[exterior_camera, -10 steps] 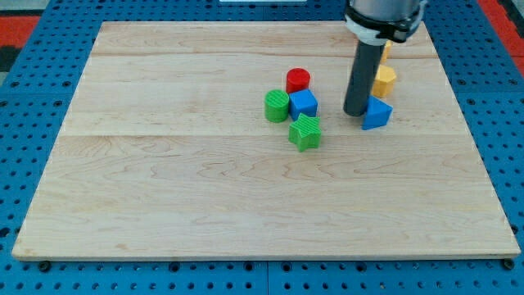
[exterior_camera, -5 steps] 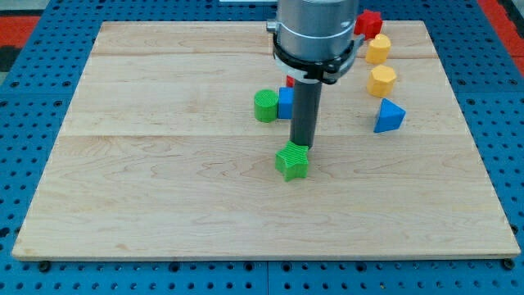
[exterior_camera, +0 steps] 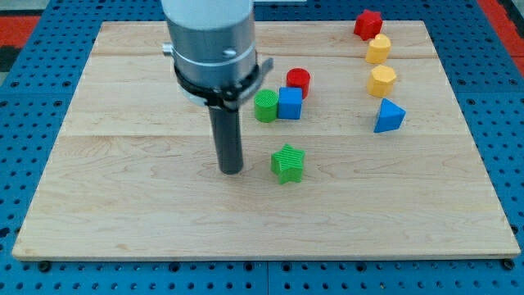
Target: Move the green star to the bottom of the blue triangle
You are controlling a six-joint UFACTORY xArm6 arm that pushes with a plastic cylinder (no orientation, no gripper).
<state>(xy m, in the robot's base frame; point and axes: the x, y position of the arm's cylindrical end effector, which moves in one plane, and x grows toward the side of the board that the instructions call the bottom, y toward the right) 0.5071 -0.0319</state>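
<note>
The green star (exterior_camera: 287,163) lies near the middle of the wooden board (exterior_camera: 123,205). The blue triangle (exterior_camera: 389,116) lies at the view's right, well up and to the right of the star. My tip (exterior_camera: 231,170) rests on the board just to the left of the green star, a short gap apart from it. The rod's wide grey mount rises above it to the view's top.
A green cylinder (exterior_camera: 265,106), a blue cube (exterior_camera: 291,103) and a red cylinder (exterior_camera: 298,81) cluster above the star. Two yellow blocks (exterior_camera: 381,81) (exterior_camera: 377,49) and a red star (exterior_camera: 368,23) stand in a column above the blue triangle.
My tip went from beside the blue triangle to the green star, pushed it downward, then swung round to the star's left. The green cylinder and blue cube shifted slightly.
</note>
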